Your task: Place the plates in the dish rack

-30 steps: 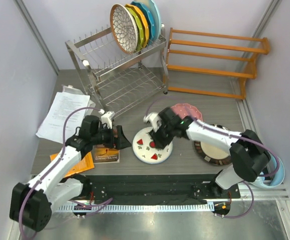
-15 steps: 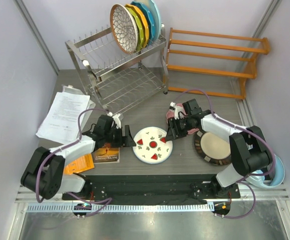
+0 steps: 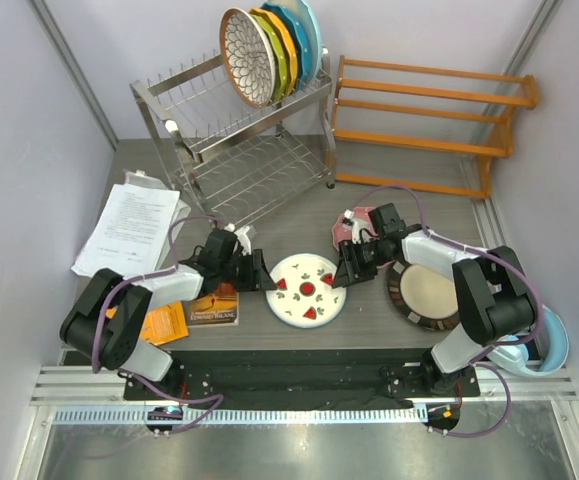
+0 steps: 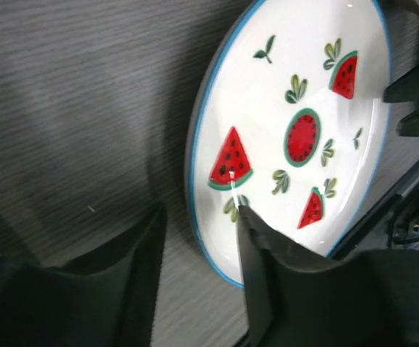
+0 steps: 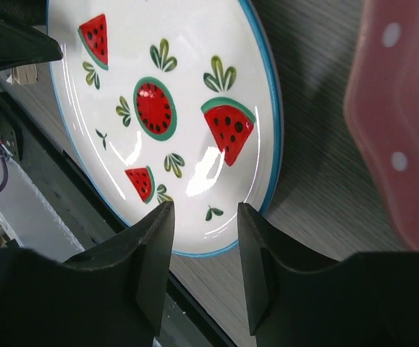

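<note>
The white watermelon plate (image 3: 306, 290) lies flat on the table between both grippers. My left gripper (image 3: 261, 274) straddles its left rim (image 4: 195, 181): one finger (image 4: 256, 267) lies over the plate's inside, the other (image 4: 140, 275) stands on the table side, a strip of table showing between it and the rim. My right gripper (image 3: 344, 272) hovers open over the plate's right edge (image 5: 271, 130). The pink polka-dotted plate (image 3: 371, 216) lies partly under the right arm, and the brown-rimmed beige plate (image 3: 424, 293) lies to the right. The petal-pattern plate (image 3: 245, 55) stands in the dish rack (image 3: 219, 160).
Yellow-green, orange and blue plates stand behind the petal plate in the rack's top tier. An orange wooden shelf (image 3: 429, 120) is at the back right. Papers (image 3: 129, 230), a booklet (image 3: 214, 308) and an orange card (image 3: 164, 325) lie at left. A blue dish (image 3: 557, 345) sits at the right edge.
My left gripper has moved right to the watermelon plate's left rim and its jaws have narrowed. My right gripper has drawn back from over the plate to its right edge.
</note>
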Action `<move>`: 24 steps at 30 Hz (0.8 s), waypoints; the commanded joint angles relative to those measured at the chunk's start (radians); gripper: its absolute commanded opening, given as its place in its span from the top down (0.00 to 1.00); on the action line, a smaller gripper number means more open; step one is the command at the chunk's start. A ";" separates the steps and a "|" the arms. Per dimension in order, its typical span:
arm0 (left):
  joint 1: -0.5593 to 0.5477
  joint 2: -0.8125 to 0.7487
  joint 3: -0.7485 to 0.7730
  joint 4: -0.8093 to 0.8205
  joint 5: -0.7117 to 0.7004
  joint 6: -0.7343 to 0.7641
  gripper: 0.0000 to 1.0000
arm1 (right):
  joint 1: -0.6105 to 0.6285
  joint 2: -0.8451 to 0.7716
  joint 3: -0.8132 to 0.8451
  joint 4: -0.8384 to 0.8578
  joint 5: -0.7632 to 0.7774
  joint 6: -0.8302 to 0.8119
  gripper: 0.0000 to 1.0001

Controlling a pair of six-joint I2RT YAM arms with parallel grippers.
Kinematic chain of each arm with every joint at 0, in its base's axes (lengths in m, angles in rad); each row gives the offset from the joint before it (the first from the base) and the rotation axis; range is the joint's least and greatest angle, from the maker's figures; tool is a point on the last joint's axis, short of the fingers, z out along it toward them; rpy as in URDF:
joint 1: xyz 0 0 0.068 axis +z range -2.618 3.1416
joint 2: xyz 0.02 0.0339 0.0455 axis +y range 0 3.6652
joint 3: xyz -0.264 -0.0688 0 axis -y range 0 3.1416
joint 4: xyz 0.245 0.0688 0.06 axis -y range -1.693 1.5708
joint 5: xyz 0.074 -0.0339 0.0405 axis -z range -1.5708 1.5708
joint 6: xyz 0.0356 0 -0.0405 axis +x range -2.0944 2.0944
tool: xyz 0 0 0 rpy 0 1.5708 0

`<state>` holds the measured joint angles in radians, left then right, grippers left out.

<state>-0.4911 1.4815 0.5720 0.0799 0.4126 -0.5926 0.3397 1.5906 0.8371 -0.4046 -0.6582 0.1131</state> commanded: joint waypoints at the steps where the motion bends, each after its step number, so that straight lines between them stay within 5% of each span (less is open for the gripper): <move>1: -0.009 0.051 0.025 0.017 -0.012 0.013 0.64 | -0.050 0.005 0.011 -0.003 0.034 -0.013 0.54; 10: -0.009 0.068 0.011 -0.006 -0.038 0.040 1.00 | -0.074 0.043 0.053 -0.057 0.063 -0.072 0.54; 24: 0.037 -0.043 -0.055 -0.006 0.031 0.111 1.00 | -0.136 0.075 0.115 -0.129 0.059 -0.142 0.53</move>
<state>-0.4759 1.4719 0.5415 0.1135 0.4301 -0.5560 0.2001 1.6245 0.9051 -0.5098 -0.5911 0.0093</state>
